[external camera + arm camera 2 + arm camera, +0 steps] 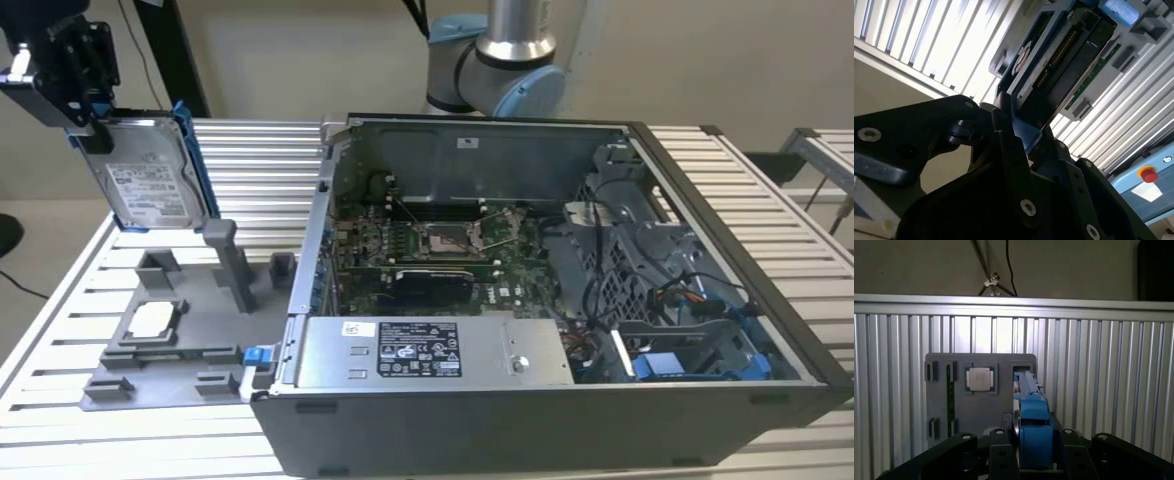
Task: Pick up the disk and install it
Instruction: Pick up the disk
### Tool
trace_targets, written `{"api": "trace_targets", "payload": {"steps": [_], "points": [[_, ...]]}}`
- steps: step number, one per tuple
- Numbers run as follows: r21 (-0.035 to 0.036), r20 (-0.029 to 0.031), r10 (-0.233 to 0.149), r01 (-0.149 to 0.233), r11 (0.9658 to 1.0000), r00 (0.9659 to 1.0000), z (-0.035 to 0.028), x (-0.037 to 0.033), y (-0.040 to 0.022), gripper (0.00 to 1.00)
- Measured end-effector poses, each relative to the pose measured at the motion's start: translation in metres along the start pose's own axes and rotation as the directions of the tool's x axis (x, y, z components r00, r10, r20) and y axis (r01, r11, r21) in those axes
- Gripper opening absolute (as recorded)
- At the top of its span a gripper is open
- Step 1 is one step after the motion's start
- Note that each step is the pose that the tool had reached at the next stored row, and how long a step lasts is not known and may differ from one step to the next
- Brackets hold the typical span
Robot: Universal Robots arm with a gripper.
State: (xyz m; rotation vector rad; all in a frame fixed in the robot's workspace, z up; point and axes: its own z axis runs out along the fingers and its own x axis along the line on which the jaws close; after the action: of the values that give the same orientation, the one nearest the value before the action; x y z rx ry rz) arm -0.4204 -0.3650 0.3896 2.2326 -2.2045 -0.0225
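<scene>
One disk (150,180) up, held upright over grey parts tray (200,335), outside PC case (534,430). Top end clamped btw gripper (94,128) fingers. Pick done, install pending; I reckon xfer needs re-orienting for bay.

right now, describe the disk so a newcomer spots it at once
On the exterior view's left, beside the open case, lies a grey tray. Above it the gripper holds the disk upright: silver, white label, blue frame, unlike the small bare chip on the tray.
</scene>
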Motion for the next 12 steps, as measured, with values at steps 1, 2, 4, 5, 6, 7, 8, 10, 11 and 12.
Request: {"api": "trace_targets", "payload": {"steps": [1, 2, 4, 5, 6, 7, 8, 10, 11, 12], "points": [[0.0, 0.0, 0.0, 0.0, 1.0, 1.0, 0.0, 0.0, 0.0, 0.0], [0.0, 0.0, 0.0, 0.0, 1.0, 1.0, -0.0001, 0.0, 0.0, 0.0], [-0.0001, -0.0013, 0.0, 0.0, 1.0, 1.0, -0.0001, 0.0, 0.0, 0.0], [-0.0003, -0.0049, 0.0, 0.0, 1.0, 1.0, -0.0002, -0.0001, 0.0, 0.0], [-0.0003, -0.0074, 0.0, 0.0, 1.0, 1.0, -0.0002, 0.0, 0.0, 0.0], [-0.0003, -0.0074, 0.0, 0.0, 1.0, 1.0, -0.0002, 0.0, 0.0, 0.0], [-0.0004, -0.007, 0.0, 0.0, 1.0, 1.0, -0.0012, 0.0, 0.0, 0.0], [-0.0002, -0.0061, 0.001, -0.001, 1.0, 1.0, -0.0048, 0.0, 0.0001, 0.0], [-0.0003, -0.0058, 0.001, -0.001, 1.0, 1.0, -0.0067, -0.0001, 0.0001, 0.0], [-0.0002, -0.0048, 0.001, -0.001, 1.0, 1.0, -0.0086, 0.0, 0.0001, 0.0]]}}
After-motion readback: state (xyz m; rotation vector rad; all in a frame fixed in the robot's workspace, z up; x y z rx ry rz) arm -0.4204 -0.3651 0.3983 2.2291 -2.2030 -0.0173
